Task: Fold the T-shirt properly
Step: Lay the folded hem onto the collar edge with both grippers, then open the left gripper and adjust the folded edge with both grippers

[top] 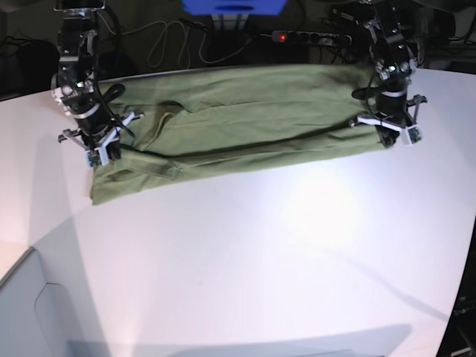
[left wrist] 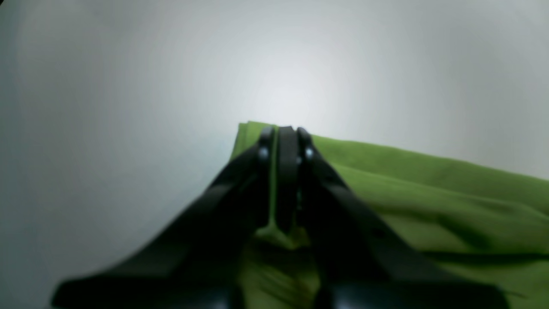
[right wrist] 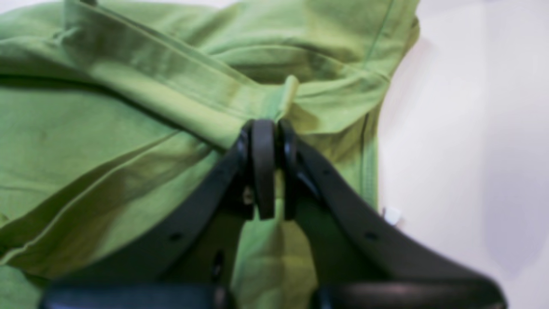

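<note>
Across the white table [top: 260, 245], soft wrinkled olive T-shirt [top: 245, 126] (long folded band), ends pinched by left gripper [left wrist: 286, 131] and right gripper [right wrist: 266, 124].

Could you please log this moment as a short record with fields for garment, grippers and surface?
garment: olive-green T-shirt, folded lengthwise into a long band across the table's far side
left gripper: shut on T-shirt, at a corner of the cloth
right gripper: shut on T-shirt, pinching a fold near the edge
surface: white table

T-shirt [top: 245, 119] spread across table [top: 297, 253] far side; power strip [top: 297, 36] behind it.
</note>
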Robot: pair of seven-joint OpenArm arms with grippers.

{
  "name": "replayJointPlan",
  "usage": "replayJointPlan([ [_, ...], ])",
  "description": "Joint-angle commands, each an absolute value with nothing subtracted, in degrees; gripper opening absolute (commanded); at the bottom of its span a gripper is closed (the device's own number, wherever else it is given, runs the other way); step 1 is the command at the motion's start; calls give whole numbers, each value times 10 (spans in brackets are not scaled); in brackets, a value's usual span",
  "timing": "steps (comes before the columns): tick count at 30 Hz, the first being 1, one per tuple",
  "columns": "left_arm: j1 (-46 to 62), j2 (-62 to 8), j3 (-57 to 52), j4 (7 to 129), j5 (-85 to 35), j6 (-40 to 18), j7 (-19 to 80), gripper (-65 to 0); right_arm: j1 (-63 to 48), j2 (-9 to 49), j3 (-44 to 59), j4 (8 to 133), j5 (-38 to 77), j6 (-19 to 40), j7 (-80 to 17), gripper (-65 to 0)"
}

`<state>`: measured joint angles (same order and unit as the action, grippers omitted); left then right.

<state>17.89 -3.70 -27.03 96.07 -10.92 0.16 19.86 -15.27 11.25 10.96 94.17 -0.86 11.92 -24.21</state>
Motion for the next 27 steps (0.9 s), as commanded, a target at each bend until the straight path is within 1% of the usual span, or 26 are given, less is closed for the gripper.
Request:
replayJointPlan([
  [1, 178, -43, -272, 963, -110, 1, 188, -650, -147, 118, 114, 952, -5, 119, -227, -649],
  [5, 178, -45, -272, 942, -110, 1, 185, -650, -147, 118, 114, 952, -5, 119, -227, -649],
  [13, 178, -42, -272, 937, -110, 1, 185, -650, -147, 118, 114, 952, -5, 119, -227, -649],
  [23, 182, -45, -272, 978, -110, 1, 188, -650, -140, 118, 114, 956, -5, 119, -230, -649],
  [27, 182, -46, -272, 972, -110, 1, 188, -650, -139, 118, 114, 956, -5, 119, -230, -648],
])
